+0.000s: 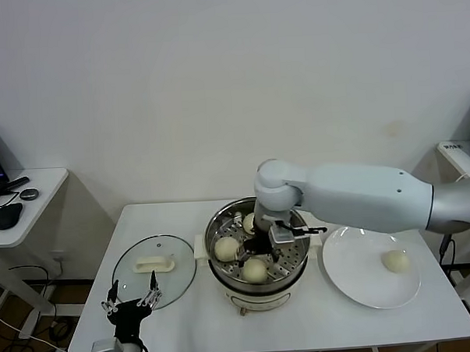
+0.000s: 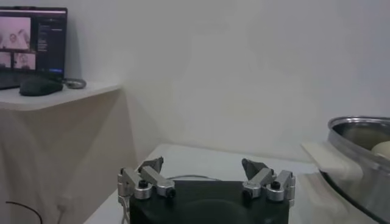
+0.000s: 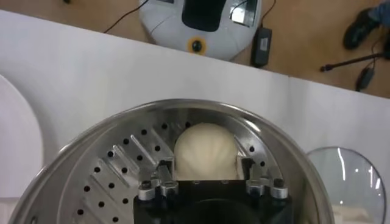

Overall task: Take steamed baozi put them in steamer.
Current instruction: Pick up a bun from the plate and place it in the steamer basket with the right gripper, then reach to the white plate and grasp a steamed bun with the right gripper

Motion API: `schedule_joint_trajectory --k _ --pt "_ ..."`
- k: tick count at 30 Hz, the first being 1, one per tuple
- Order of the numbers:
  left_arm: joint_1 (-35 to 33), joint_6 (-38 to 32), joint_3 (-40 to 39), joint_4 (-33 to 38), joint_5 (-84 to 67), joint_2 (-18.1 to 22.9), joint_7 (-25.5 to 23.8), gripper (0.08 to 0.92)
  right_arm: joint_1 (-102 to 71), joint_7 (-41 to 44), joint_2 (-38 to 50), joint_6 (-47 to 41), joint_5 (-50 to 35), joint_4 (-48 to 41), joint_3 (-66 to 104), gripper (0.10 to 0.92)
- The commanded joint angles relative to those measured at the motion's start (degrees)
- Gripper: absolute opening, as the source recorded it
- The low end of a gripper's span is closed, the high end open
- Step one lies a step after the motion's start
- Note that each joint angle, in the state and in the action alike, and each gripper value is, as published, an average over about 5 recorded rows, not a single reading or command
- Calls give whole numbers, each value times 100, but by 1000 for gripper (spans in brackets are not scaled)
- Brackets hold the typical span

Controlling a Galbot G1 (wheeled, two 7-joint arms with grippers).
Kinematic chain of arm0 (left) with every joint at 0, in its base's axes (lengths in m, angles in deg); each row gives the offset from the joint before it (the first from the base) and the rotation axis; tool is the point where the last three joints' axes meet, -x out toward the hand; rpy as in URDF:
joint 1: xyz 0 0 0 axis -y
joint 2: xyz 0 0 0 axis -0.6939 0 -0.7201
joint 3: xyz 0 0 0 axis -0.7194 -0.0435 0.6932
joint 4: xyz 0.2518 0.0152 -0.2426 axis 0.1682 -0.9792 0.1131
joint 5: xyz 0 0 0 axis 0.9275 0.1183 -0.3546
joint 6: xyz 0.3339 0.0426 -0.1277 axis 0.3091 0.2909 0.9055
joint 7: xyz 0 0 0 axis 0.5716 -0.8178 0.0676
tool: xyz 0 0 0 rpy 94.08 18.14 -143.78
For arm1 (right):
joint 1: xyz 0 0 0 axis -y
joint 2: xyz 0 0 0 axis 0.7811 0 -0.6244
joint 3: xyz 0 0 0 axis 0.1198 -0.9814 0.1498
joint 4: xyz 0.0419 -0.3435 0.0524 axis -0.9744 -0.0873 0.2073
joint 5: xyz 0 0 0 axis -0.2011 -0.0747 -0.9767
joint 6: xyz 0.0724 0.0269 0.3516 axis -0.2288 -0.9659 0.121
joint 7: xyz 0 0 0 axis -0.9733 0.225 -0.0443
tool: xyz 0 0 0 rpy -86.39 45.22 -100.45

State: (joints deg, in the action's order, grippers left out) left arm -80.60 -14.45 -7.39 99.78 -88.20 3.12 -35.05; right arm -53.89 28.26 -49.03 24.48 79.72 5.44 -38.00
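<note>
R gripper [image 3: 206, 176] spread round baozi [image 3: 205, 151] inside steamer [image 3: 286, 146] rim.

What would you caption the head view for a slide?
Right gripper lowers into the steamer holding three baozi; a fourth waits on the plate.

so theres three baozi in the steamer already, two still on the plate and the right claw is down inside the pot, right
Not quite: only one baozi remains on the plate, as the head view shows. Three sit in the steamer, and the right claw is down inside it.
</note>
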Motion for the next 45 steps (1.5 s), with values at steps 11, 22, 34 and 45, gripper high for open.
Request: schedule_joint_trajectory --k 11,22,34,45 --pt "-22 43 55 17 -54 -104 -86 823 737 496 2173 -4343 -2554 -500 1545 823" --pt "-38 56 85 -74 -159 -145 -169 823 -1800 873 3850 -5839 -983 -1049 2875 823" --pt "-165 -10 90 -429 -66 -121 -171 823 -4042 897 2973 -4249 794 -2443 4831 823" --pt "-214 -22 147 -464 -17 -118 -167 823 -4445 682 2512 -3632 1483 -2860 5211 823"
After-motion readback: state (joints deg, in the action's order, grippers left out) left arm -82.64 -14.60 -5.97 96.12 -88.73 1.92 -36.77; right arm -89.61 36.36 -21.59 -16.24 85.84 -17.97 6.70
